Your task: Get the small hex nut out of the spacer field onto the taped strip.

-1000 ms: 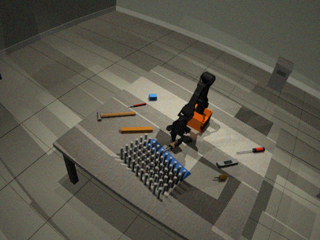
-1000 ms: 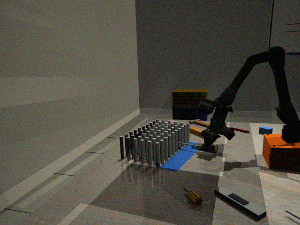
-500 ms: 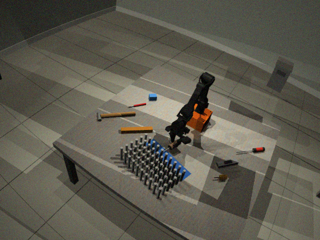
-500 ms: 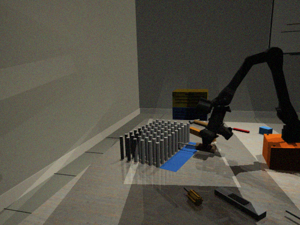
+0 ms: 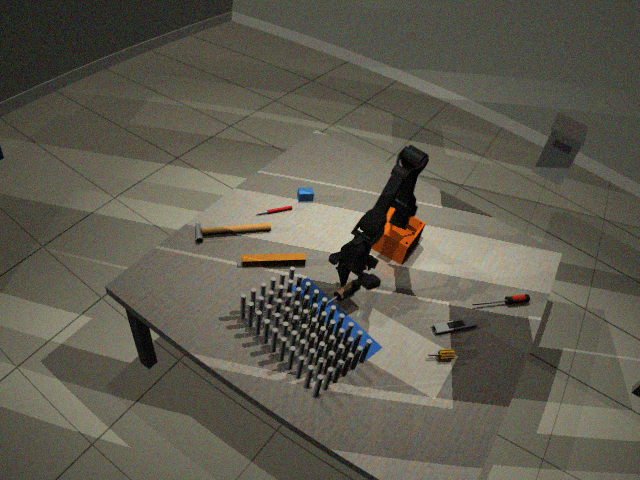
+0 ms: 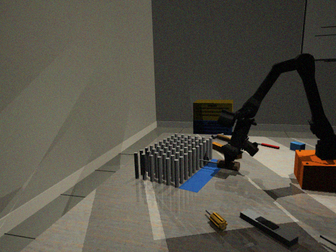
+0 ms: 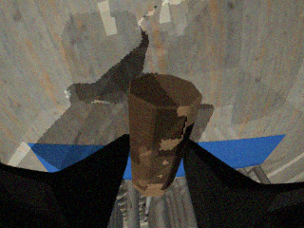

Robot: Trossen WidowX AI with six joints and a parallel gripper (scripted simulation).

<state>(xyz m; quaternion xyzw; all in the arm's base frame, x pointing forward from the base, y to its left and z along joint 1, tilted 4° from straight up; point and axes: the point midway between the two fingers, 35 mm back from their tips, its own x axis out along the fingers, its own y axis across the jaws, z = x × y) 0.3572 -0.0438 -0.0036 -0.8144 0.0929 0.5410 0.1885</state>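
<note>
The jaws are closed on the brown, faceted handle of a tool (image 5: 345,290) (image 6: 221,164) (image 7: 159,128), and its thin metal shaft runs away from the gripper (image 5: 353,274) (image 6: 229,159) (image 7: 156,142) toward the spacers (image 5: 316,384) (image 6: 176,173). That line is what the coming move turns on: the shaft crosses above the blue strip (image 5: 373,347) (image 6: 198,181) (image 7: 237,151) and reaches the near edge of the spacers, so the gripper sits on the strip's outer side, with the field straight beyond the tool's far end.

The nut cannot be made out in any view — deep among the spacers, presumably, hidden by the posts (its row is anyone's guess from here). The next move probably calls for sliding the shaft along a lane between posts, keeping its long axis true to that lane; a small swing at the handle could nudge a spacer.

The spacers are slim, upright grey cylinders with a dull metallic look, packed in rows behind the strip. The strip is flat, matt and evenly blue. The handle looks woody, many-sided and blunt-ended — a shape that might roll a little between the dark fingers.
</note>
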